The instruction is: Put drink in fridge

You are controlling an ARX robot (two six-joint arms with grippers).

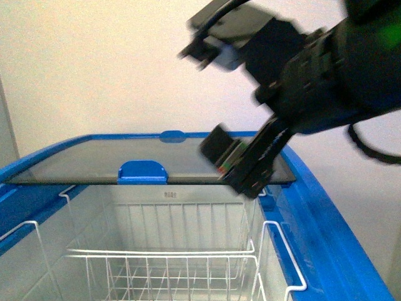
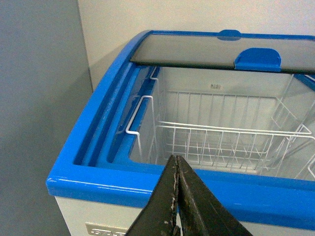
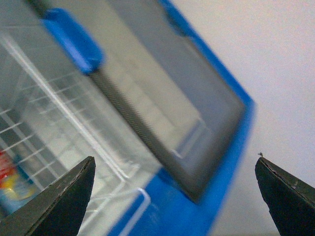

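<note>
Drink (image 3: 9,179): small bottle, seen only in the right wrist view as a blurred patch of red over orange-yellow at the frame edge, lying down among the white wires inside the fridge. Cap and label detail cannot be read. Judged light, with a smooth, somewhat slippery plastic wall that would give a little under pressure; the straight body below the cap looks like the safest place to take hold. It appears to be already deposited.

Fridge (image 1: 326,207): white chest freezer with a blue top rim. The glass sliding lid (image 1: 150,160) is pushed toward the far end, its blue handle (image 1: 143,172) at the near edge of the pane, leaving the near half open. White wire baskets (image 1: 163,269) hang inside; no bottle shows in the front view.

Right end effector (image 3: 174,189): fingers wide apart, holding nothing, raised above the fridge's right side and motion-blurred.

Left end effector (image 2: 176,206): fingers pressed together, nothing between them, hovering just outside the near rim.

Surroundings: plain pale wall (image 1: 94,63) behind the fridge; a grey cabinet face (image 2: 39,98) just beside its left flank. No counter is in view. Lighting is even, with mild reflections on the glass.
</note>
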